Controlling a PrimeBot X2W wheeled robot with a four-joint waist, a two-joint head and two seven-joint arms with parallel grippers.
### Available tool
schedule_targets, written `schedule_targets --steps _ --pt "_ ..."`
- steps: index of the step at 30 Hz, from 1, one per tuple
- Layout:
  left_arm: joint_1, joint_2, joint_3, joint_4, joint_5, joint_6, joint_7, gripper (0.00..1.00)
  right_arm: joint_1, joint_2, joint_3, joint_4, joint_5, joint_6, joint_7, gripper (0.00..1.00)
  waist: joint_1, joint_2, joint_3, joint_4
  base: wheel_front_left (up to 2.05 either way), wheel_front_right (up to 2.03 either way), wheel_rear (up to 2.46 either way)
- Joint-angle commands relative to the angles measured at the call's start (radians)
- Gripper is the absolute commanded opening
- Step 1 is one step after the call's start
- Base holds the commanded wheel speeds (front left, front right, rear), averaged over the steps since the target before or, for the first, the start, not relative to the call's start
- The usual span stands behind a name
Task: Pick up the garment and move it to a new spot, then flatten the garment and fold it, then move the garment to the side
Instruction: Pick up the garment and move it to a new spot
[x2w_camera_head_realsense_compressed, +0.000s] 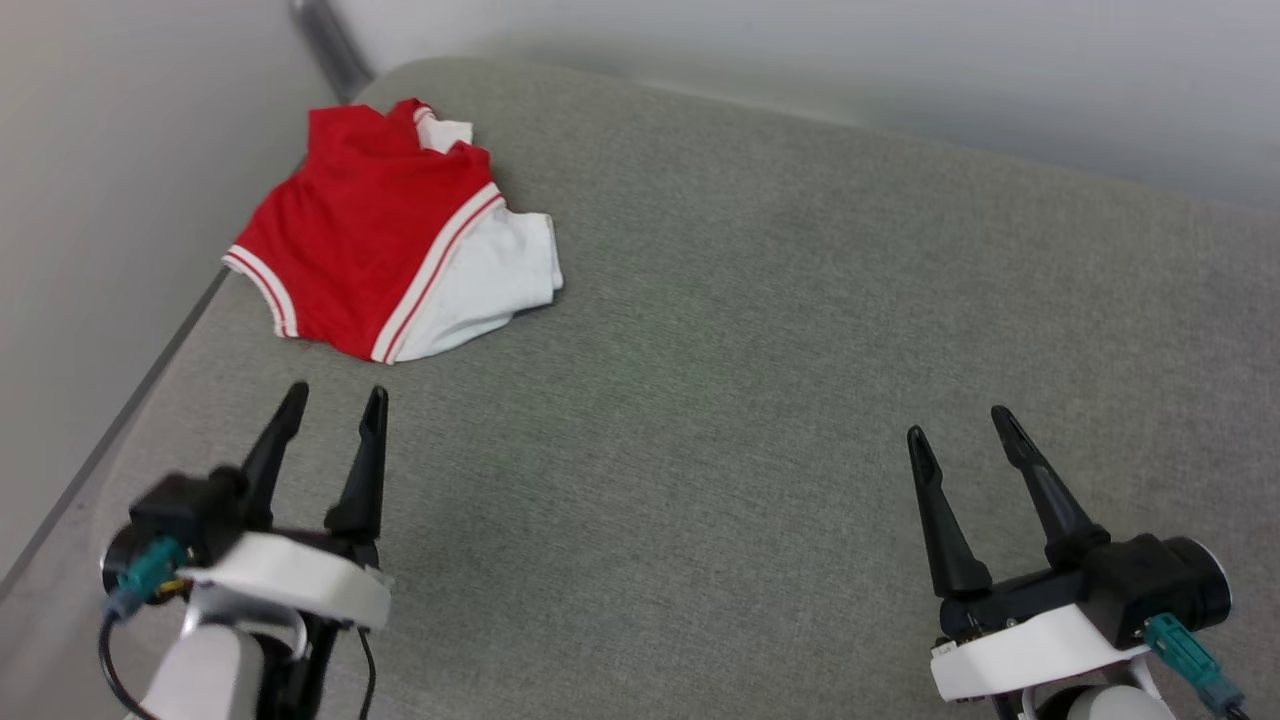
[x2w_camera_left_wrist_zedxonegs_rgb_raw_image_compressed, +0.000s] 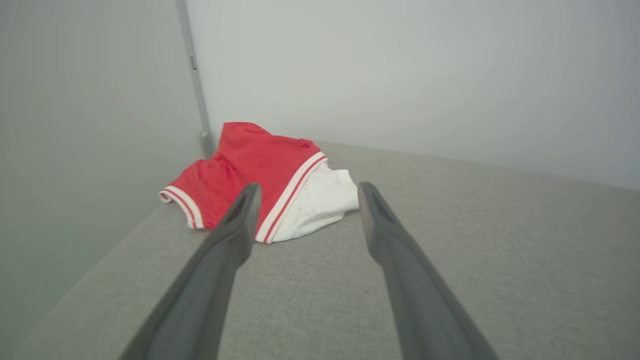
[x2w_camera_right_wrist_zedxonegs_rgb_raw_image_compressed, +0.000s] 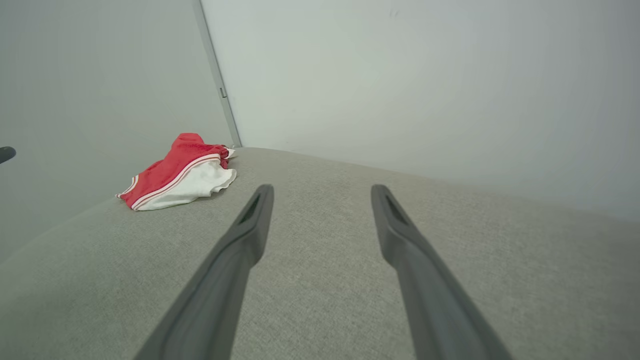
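Both stood wide and empty, the left pincer (x2w_camera_head_realsense_compressed: 337, 392) and the right pincer (x2w_camera_head_realsense_compressed: 958, 422), since the garment (x2w_camera_head_realsense_compressed: 370, 230) lay crumpled ahead of the left pincer, not yet taken.

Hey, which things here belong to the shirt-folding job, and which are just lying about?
Belongs to the job:
red T-shirt with white sleeves
left gripper, open
right gripper, open

Just there:
grey fabric surface
pale walls
grey corner strip
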Motion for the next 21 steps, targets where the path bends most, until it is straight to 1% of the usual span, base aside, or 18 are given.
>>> schedule_targets --steps 1,7,8,12,14,17,18,21 --pt "-0.066 0.046 -0.023 0.024 -0.043 -0.001 0.023 1.0 -0.02 0.0 0.001 -0.007 -0.015 0.0 -0.002 1.0 0.0 0.0 0.072 -0.053 0.0 0.0 0.0" --pt "-0.314 0.294 -0.157 0.137 -0.258 -0.001 0.241 1.0 -0.055 -0.005 0.014 -0.023 -0.052 0.0 -0.002 1.0 0.0 0.0 0.158 -0.116 0.0 0.0 0.0" --pt "-0.35 0.331 -0.189 0.152 -0.297 -0.001 0.287 1.0 -0.061 -0.005 0.014 -0.026 -0.055 0.0 -0.002 1.0 0.0 0.0 0.171 -0.126 0.0 0.0 0.0" --pt "-0.48 0.454 -0.262 0.206 -0.465 -0.001 0.474 1.0 -0.084 -0.011 0.024 -0.036 -0.067 0.0 -0.002 1.0 0.0 0.0 0.229 -0.166 0.0 0.0 0.0" --pt "-0.532 0.506 -0.293 0.233 -0.53 -0.001 0.565 1.0 -0.098 -0.011 0.025 -0.041 -0.069 0.0 -0.002 1.0 0.0 0.0 0.256 -0.186 0.0 0.0 0.0" --pt "-0.59 0.575 -0.342 0.261 -0.588 -0.001 0.681 1.0 -0.111 -0.01 0.027 -0.046 -0.071 0.0 -0.002 1.0 0.0 0.0 0.293 -0.212 0.0 0.0 0.0" --pt "-0.59 0.575 -0.342 0.261 -0.588 -0.001 0.681 1.0 -0.111 -0.01 0.027 -0.046 -0.071 0.0 -0.002 1.0 0.0 0.0 0.293 -0.212 0.0 0.0 0.0" --pt "-0.628 0.609 -0.363 0.286 -0.677 -0.001 0.799 1.0 -0.123 -0.008 0.032 -0.05 -0.073 0.0 -0.002 1.0 0.0 0.0 0.323 -0.235 0.0 0.0 0.0"
